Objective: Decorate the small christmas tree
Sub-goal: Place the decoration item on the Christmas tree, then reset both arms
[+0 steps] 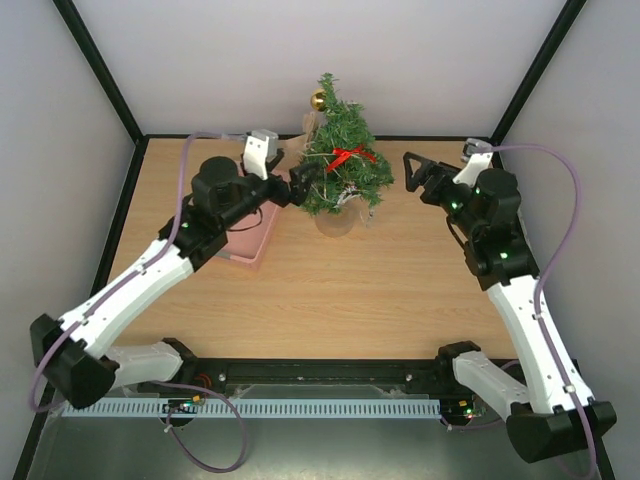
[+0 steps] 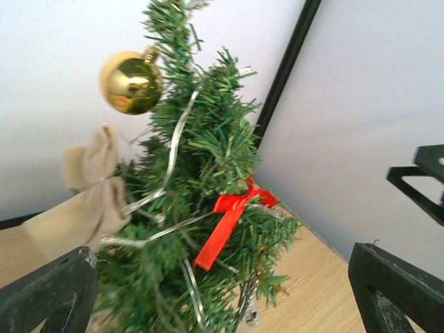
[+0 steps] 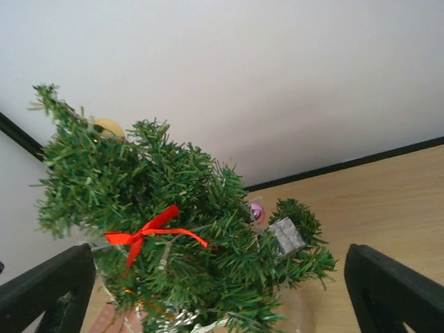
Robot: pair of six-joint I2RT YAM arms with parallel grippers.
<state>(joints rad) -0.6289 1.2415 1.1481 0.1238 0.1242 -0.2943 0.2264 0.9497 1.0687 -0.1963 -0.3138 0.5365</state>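
The small christmas tree stands on a pale round base at the back middle of the table. It carries a gold ball near its top, a red bow and a thin pale string. In the left wrist view the tree also bears a beige stocking-like ornament. In the right wrist view the tree also bears a pink bauble and a silver gift box. My left gripper is open and empty against the tree's left side. My right gripper is open and empty, a little to the tree's right.
A pink tray lies under my left arm, left of the tree. The white back wall is close behind the tree, with side walls left and right. Bare wooden table lies in front of the tree.
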